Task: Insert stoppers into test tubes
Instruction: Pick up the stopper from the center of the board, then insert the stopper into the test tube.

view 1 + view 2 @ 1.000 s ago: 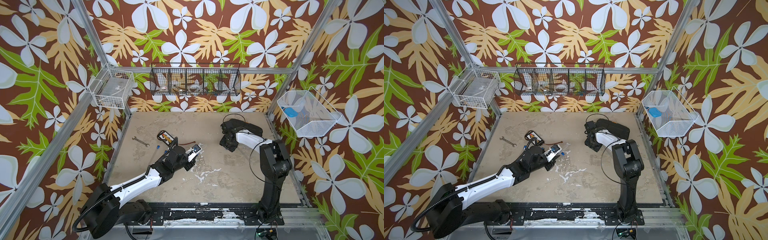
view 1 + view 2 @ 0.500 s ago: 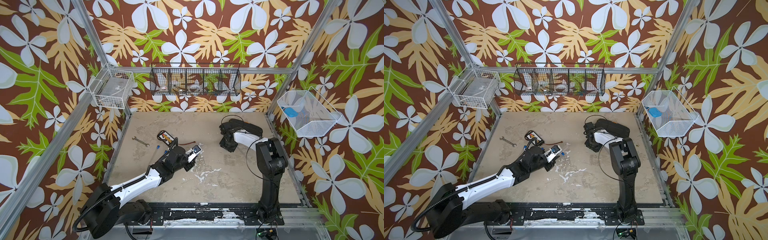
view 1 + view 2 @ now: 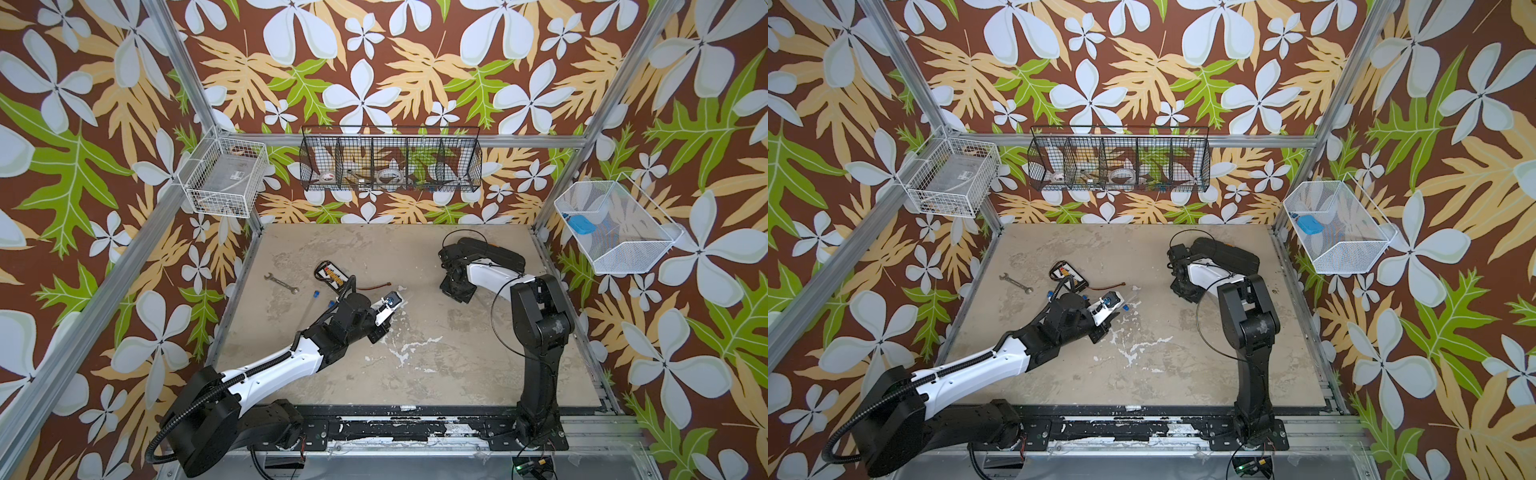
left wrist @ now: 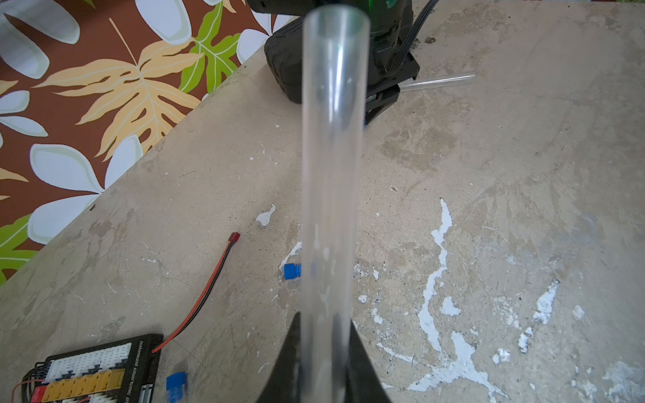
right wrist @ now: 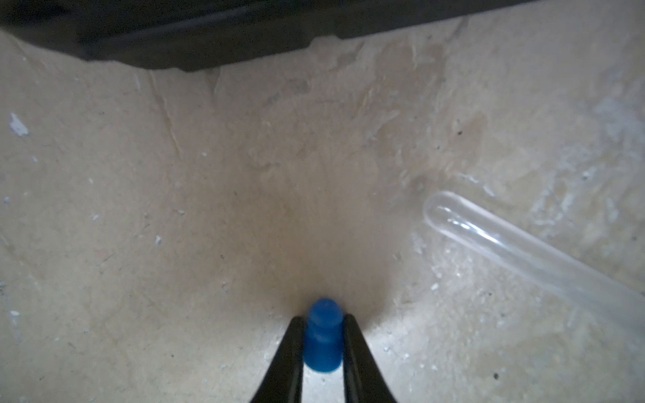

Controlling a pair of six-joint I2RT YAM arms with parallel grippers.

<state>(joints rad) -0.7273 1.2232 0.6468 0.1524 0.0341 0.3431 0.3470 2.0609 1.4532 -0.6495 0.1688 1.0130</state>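
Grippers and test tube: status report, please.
Left gripper shut on slim clear test tube. Right gripper closing on small blue plastic stopper. Spare clear tube lies nearby.

Your walls [image 3: 374,62] carry a brown print of white flowers with tan and green leaves. The table [image 3: 457,374] is mottled beige, flecked white. The stopper [image 5: 323,340] is bright blue between black fingers [image 5: 291,352]; the test tube [image 4: 331,174] is clear. The breadboard [image 4: 97,366] shows black, white, yellow and red; its lead [image 4: 206,293] is red and black. You have 2 white wire baskets [image 3: 216,201] [image 3: 623,257] and 1 black basket [image 3: 390,128]. The wrench [image 3: 281,283] is silver.
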